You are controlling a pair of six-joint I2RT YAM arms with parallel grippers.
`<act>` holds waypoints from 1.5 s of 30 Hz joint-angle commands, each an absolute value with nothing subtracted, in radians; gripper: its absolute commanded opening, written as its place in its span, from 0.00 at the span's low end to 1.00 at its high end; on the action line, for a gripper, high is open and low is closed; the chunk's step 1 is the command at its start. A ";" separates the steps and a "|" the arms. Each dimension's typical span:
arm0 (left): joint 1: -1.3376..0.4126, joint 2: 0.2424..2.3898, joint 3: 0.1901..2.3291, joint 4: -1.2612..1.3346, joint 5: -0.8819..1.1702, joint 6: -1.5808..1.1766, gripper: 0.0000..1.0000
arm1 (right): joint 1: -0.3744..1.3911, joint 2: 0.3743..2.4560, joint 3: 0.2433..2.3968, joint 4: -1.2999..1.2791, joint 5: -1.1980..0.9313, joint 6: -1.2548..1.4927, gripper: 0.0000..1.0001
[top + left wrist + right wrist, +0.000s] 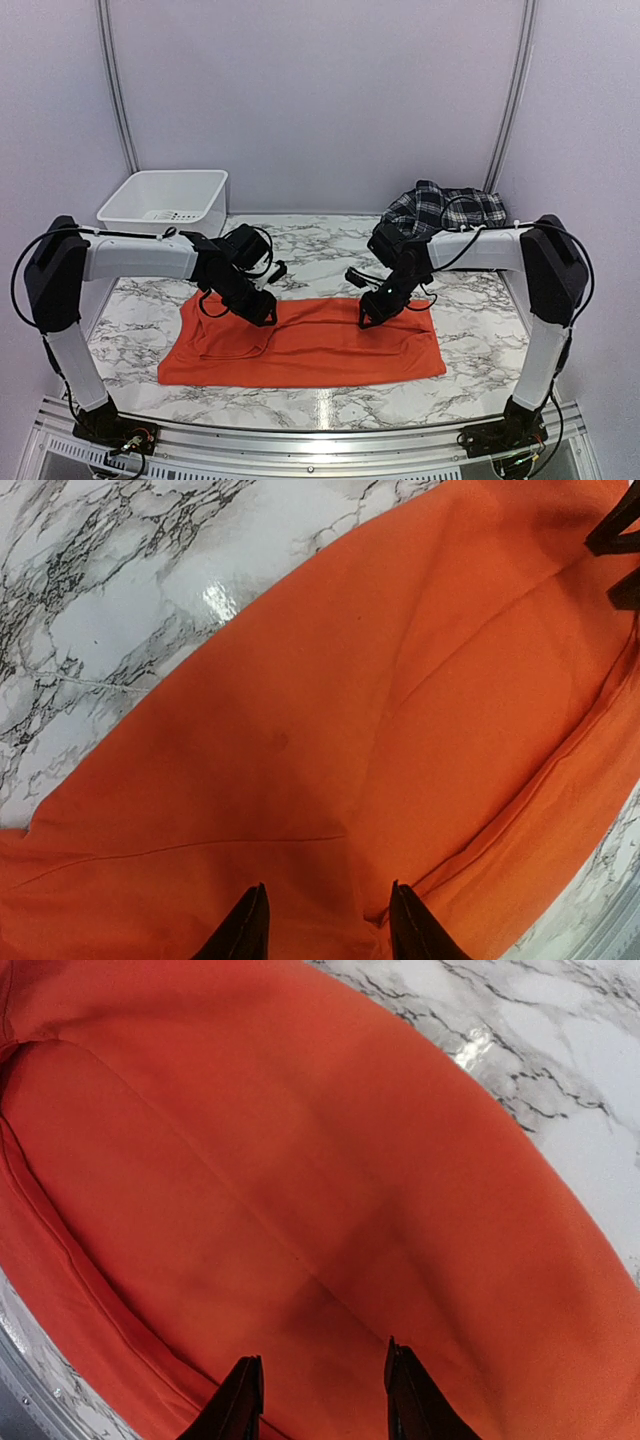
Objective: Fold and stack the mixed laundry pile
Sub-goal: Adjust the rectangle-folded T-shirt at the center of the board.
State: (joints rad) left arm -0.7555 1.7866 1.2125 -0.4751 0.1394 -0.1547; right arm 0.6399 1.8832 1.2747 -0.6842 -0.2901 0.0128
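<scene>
From above, you had the orange t-shirt [300, 345] lying flat on the marble table [470, 340], its long axis running left to right across the front of both arms. The left pincer [262, 310] hung over the shirt's far edge left of the middle, and the right pincer [368, 318] over the same edge right of the middle. The cloth therefore lay straight below each of them, not off to a side. The plaid shirt [440, 210] sat bunched at the back right, behind the right arm and plainly nearer to it than to the left, well apart from the white bin [165, 205] at the back left. In the left wrist view, your left pincer's fingers [252, 920] stood spread with nothing between them. Orange cloth filled the gap below, and a seam ran off to the right toward the dark tip of the other arm (whether the fingers touched the cloth, I could not tell). In the right wrist view, the right pincer's fingers [242, 1395] were likewise spread and empty over smooth orange cloth, with a hemmed edge curving away on the left and bare marble at the upper right. Judging from this, any further fold would turn on that left-to-right axis, with each arm taking its own half of the shirt.
</scene>
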 commanded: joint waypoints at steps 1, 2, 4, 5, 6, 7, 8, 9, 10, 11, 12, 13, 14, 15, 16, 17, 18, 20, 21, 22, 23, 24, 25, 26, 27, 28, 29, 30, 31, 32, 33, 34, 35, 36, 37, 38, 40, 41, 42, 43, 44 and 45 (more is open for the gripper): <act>-0.772 1.818 1.243 -0.483 0.100 -0.106 0.44 | 0.629 1.840 1.278 -0.698 -0.200 0.014 0.38; -0.775 1.825 1.249 -0.484 0.097 -0.102 0.44 | 0.630 1.841 1.280 -0.700 -0.187 0.016 0.38; -0.782 1.837 1.257 -0.484 0.071 -0.097 0.44 | 0.630 1.843 1.279 -0.712 -0.163 0.017 0.39; -0.783 1.844 1.262 -0.486 0.064 -0.095 0.44 | 0.628 1.845 1.277 -0.717 -0.152 0.017 0.38; -0.783 1.849 1.267 -0.486 0.059 -0.093 0.44 | 0.628 1.847 1.274 -0.724 -0.142 0.018 0.38; -0.783 1.855 1.271 -0.487 0.055 -0.092 0.43 | 0.629 1.846 1.271 -0.730 -0.135 0.019 0.38; -0.783 1.857 1.273 -0.487 0.056 -0.092 0.43 | 0.629 1.844 1.268 -0.735 -0.129 0.020 0.38; -0.784 1.860 1.277 -0.488 0.060 -0.091 0.43 | 0.629 1.840 1.265 -0.740 -0.124 0.020 0.38; -0.785 1.863 1.278 -0.487 0.065 -0.089 0.43 | 0.629 1.836 1.262 -0.744 -0.115 0.022 0.38; -0.787 1.866 1.281 -0.488 0.075 -0.086 0.43 | 0.629 1.833 1.259 -0.751 -0.105 0.023 0.38; -0.792 1.869 1.282 -0.490 0.085 -0.080 0.43 | 0.627 1.831 1.258 -0.757 -0.099 0.021 0.38; -0.796 1.872 1.283 -0.491 0.085 -0.075 0.44 | 0.627 1.829 1.256 -0.763 -0.088 0.020 0.38; -0.799 1.875 1.282 -0.492 0.083 -0.073 0.45 | 0.626 1.829 1.254 -0.768 -0.078 0.019 0.38; -0.802 1.879 1.282 -0.492 0.086 -0.071 0.46 | 0.625 1.826 1.251 -0.771 -0.071 0.017 0.38; -0.803 1.884 1.282 -0.492 0.086 -0.070 0.47 | 0.626 1.827 1.249 -0.775 -0.062 0.017 0.38; -0.805 1.888 1.282 -0.493 0.084 -0.070 0.48 | 0.625 1.830 1.248 -0.778 -0.054 0.017 0.38; -0.806 1.895 1.282 -0.493 0.081 -0.072 0.48 | 0.626 1.832 1.247 -0.783 -0.047 0.016 0.38; -0.807 1.903 1.282 -0.494 0.074 -0.073 0.49 | 0.626 1.832 1.247 -0.787 -0.033 0.017 0.38; -0.807 1.906 1.282 -0.495 0.066 -0.075 0.49 | 0.625 1.830 1.246 -0.788 -0.027 0.017 0.38; -0.806 1.909 1.282 -0.496 0.057 -0.076 0.48 | 0.625 1.829 1.244 -0.790 -0.018 0.018 0.38; -0.806 1.912 1.281 -0.497 0.052 -0.076 0.48 | 0.626 1.829 1.243 -0.793 -0.008 0.020 0.38; -0.806 1.914 1.284 -0.498 0.048 -0.075 0.47 | 0.625 1.829 1.241 -0.795 -0.005 0.019 0.38; -0.807 1.917 1.284 -0.502 0.043 -0.075 0.46 | 0.626 1.830 1.241 -0.799 0.011 0.018 0.37; -0.807 1.919 1.284 -0.503 0.037 -0.076 0.45 | 0.624 1.829 1.241 -0.803 0.031 0.018 0.36; -0.806 1.921 1.285 -0.505 0.033 -0.077 0.43 | 0.623 1.828 1.241 -0.807 0.039 0.018 0.35; -0.806 1.924 1.285 -0.508 0.030 -0.077 0.42 | 0.620 1.825 1.239 -0.809 0.041 0.018 0.34; -0.807 1.928 1.285 -0.511 0.025 -0.079 0.40 | 0.617 1.821 1.237 -0.811 0.041 0.017 0.33; -0.807 1.932 1.286 -0.515 0.023 -0.081 0.38 | 0.613 1.817 1.233 -0.812 0.045 0.017 0.32; -0.807 1.937 1.288 -0.518 0.019 -0.082 0.36 | 0.609 1.815 1.233 -0.816 0.049 0.016 0.31; -0.806 1.942 1.291 -0.522 0.012 -0.085 0.34 | 0.603 1.812 1.231 -0.820 0.049 0.014 0.30; -0.805 1.947 1.294 -0.527 0.008 -0.087 0.32 | 0.597 1.808 1.227 -0.821 0.052 0.013 0.29; -0.805 1.949 1.296 -0.529 0.008 -0.088 0.30 | 0.593 1.805 1.223 -0.820 0.052 0.010 0.28; -0.805 1.953 1.300 -0.532 0.006 -0.088 0.29 | 0.589 1.804 1.218 -0.818 0.052 0.007 0.27; -0.805 1.955 1.303 -0.535 0.006 -0.090 0.27 | 0.586 1.805 1.214 -0.819 0.052 0.004 0.26; -0.805 1.958 1.304 -0.537 0.008 -0.090 0.26 | 0.585 1.806 1.211 -0.819 0.052 0.002 0.24; -0.805 1.959 1.306 -0.538 0.010 -0.091 0.24 | 0.584 1.808 1.208 -0.818 0.051 0.002 0.23; -0.805 1.960 1.308 -0.540 0.016 -0.092 0.21 | 0.584 1.814 1.204 -0.818 0.048 0.002 0.20; -0.804 1.958 1.308 -0.540 0.018 -0.091 0.19 | 0.583 1.816 1.204 -0.818 0.045 0.002 0.18; -0.805 1.957 1.309 -0.541 0.018 -0.092 0.17 | 0.584 1.817 1.204 -0.818 0.046 0.002 0.16; -0.805 1.953 1.308 -0.542 0.018 -0.092 0.14 | 0.584 1.816 1.205 -0.818 0.046 0.002 0.14; -0.805 1.949 1.306 -0.542 0.025 -0.092 0.12 | 0.584 1.814 1.206 -0.818 0.046 0.002 0.12; -0.805 1.944 1.306 -0.543 0.033 -0.091 0.09 | 0.584 1.812 1.207 -0.819 0.048 0.002 0.08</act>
State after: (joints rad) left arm -0.8017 1.9434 1.2896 -0.5034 0.0204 -0.0940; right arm 0.5896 1.8313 1.2053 -0.8097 0.0360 0.0013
